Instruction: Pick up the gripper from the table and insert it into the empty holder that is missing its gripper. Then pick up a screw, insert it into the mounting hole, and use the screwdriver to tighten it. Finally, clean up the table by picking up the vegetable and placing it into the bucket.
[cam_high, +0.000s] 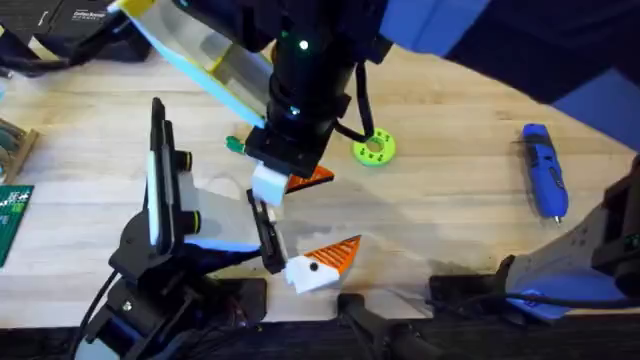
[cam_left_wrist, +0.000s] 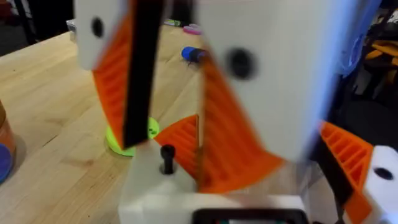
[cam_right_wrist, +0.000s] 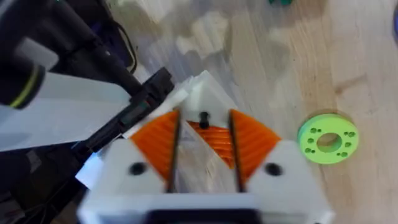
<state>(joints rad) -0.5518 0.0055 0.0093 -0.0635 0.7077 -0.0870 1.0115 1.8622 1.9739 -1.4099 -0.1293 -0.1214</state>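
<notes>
The gripper (cam_right_wrist: 205, 93), a white block with an orange ribbed wedge, sits at one end of a black holder bar (cam_high: 265, 235). A black screw (cam_right_wrist: 203, 117) stands upright in it (cam_left_wrist: 166, 158). My right gripper (cam_right_wrist: 204, 121) hovers just above, open, its orange fingers (cam_right_wrist: 158, 140) straddling the screw. A second white-and-orange gripper (cam_high: 320, 262) sits at the bar's near end. My left gripper (cam_high: 222, 195) is beside the holder. The blue screwdriver (cam_high: 545, 170) lies far right. The small green vegetable (cam_high: 235, 146) lies behind the arm. A blue-and-tan edge (cam_left_wrist: 4, 152) may be the bucket.
A lime-green disc with holes (cam_high: 375, 148) lies right of the right gripper. A green circuit board (cam_high: 12, 215) sits at the table's left edge. Dark cases and cables crowd the far left corner. Bare wood stretches between the disc and the screwdriver.
</notes>
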